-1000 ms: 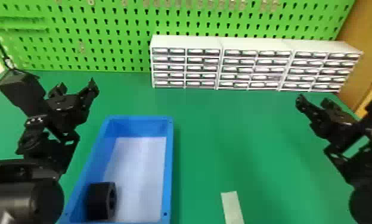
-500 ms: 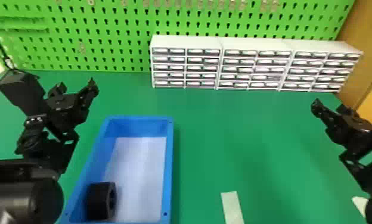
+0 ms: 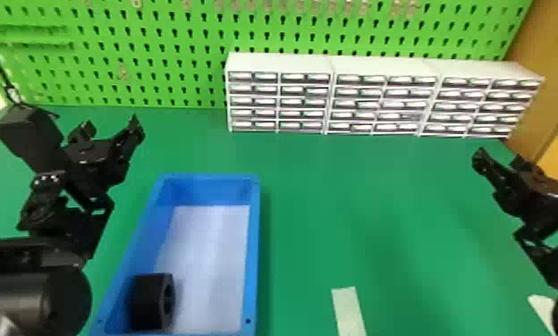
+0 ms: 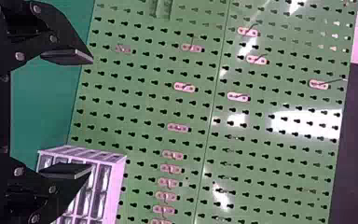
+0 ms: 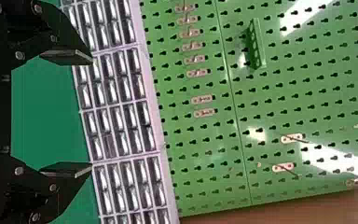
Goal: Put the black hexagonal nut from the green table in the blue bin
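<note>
Nut point(image 3: 153, 302) sits in the near left corner of our blue bin point(image 3: 255, 250). We have left pincer point(image 3: 112, 129) and right pincer point(image 3: 499, 158) both released, above the bench point(image 3: 363, 214).

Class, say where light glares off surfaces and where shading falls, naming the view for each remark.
Left wrist view: white glare streaks and patches on the pegboard; right wrist view: bright white bands across the pegboard too; head view: pegboard fairly evenly lit, soft darker shading on the table along the right side of the bin.
</note>
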Robot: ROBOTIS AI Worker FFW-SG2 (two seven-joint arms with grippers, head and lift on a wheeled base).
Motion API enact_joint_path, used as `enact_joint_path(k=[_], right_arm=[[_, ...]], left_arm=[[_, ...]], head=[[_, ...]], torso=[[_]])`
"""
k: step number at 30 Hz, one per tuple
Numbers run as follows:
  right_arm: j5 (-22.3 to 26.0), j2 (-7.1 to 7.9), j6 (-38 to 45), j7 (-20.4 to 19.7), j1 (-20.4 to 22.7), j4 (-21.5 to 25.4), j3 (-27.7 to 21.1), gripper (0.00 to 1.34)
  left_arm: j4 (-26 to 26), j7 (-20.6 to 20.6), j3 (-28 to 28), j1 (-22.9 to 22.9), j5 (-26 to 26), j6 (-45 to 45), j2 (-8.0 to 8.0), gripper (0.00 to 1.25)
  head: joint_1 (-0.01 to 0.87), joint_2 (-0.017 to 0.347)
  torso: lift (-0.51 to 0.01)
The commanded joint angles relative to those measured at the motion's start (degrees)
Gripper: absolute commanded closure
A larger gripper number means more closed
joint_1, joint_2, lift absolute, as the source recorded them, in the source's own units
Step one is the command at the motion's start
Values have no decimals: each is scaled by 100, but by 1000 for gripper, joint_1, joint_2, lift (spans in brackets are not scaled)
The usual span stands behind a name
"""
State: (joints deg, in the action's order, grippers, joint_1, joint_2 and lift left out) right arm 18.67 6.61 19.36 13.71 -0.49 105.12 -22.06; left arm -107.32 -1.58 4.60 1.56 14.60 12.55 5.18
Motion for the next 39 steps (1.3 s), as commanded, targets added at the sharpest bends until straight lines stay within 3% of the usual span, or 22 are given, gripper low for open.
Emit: enact_joint_path(k=[1, 24, 39], right_arm=[[49, 16, -2, 0, 40, 0, -44, 458], [172, 95, -81, 18, 75, 0, -52, 458], [225, 33, -99, 53, 163, 0, -35, 458]], left_arm=[[0, 0, 23, -33, -10, -42, 0, 433], [0, 0, 164, -50, -54, -77, 0, 433], [0, 0, 190, -77, -62, -139, 0, 433]], head=[[692, 8], [692, 8], [692, 8]], torso=[[-97], [-97], [-97]])
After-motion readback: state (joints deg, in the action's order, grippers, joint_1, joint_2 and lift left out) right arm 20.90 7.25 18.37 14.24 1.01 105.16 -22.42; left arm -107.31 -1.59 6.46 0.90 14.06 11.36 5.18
